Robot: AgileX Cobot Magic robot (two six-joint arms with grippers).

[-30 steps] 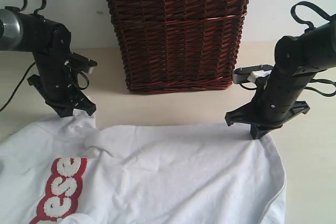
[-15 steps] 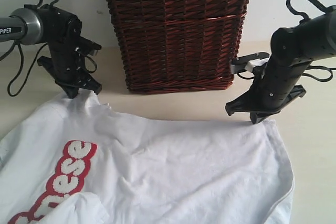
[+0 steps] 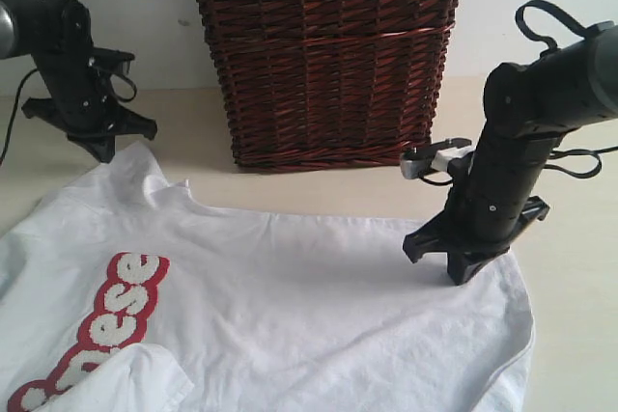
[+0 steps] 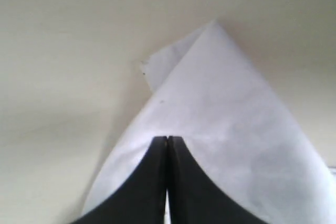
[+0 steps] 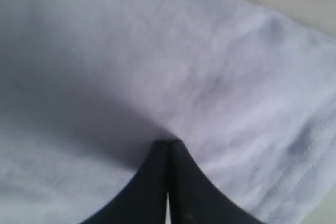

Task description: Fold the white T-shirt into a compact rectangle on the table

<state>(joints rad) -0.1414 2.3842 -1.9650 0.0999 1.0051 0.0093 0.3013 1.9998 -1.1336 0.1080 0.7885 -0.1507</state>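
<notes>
No fold is finished: white T-shirt (image 3: 309, 296) lies spread on the surface (image 3: 570, 335), while left tool (image 3: 101, 152) and right tool (image 3: 458, 276) are both pressed together against cloth.

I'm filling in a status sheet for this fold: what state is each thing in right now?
white T-shirt: spread on the table, lettering up, not yet folded.
left gripper: shut on the shirt's basket-side corner, tenting it.
right gripper: shut on the shirt's basket-side edge, low.
wicker basket: upright, beyond the shirt, untouched.
</notes>
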